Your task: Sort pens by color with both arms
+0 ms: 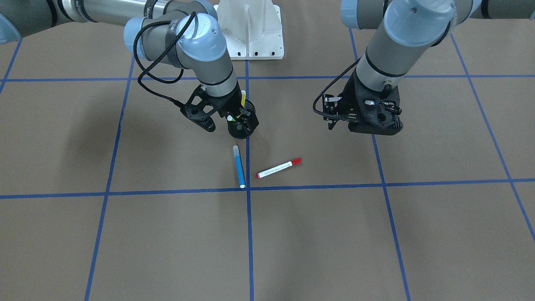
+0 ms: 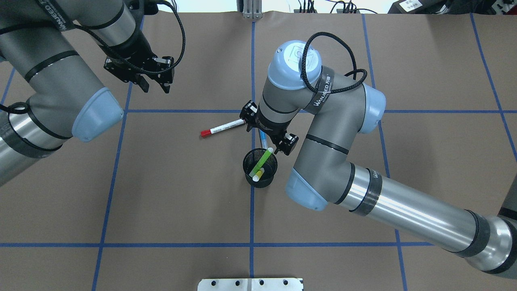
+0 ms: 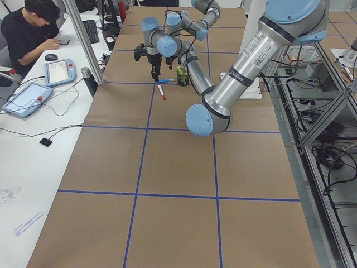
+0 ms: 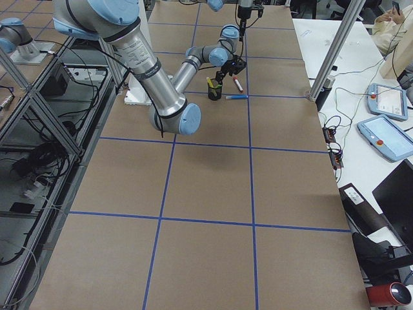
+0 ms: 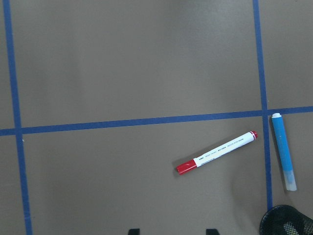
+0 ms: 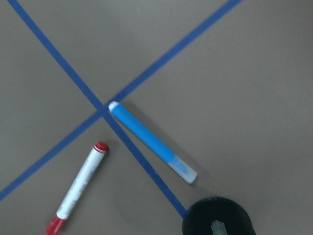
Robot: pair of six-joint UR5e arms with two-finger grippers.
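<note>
Green pen (image 2: 261, 161) and yellow pen (image 2: 258, 174) lean in the cup (image 2: 267, 184), my right claw (image 2: 283, 146) at its rim; whether it grips, I cannot tell. A straight, slow lift should keep the cup standing. My left claw (image 2: 154, 88) hangs part open, empty. Overhead shows the cup's contents; the left wrist view shows red pen (image 5: 216, 152) and blue pen (image 5: 283, 152) flat, apart, on the table (image 5: 98, 58).

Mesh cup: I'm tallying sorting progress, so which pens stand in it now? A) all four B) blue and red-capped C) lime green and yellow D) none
C: the lime green pen and yellow pen stand in the mesh cup; the blue pen and red-capped pen lie on the table.
</note>
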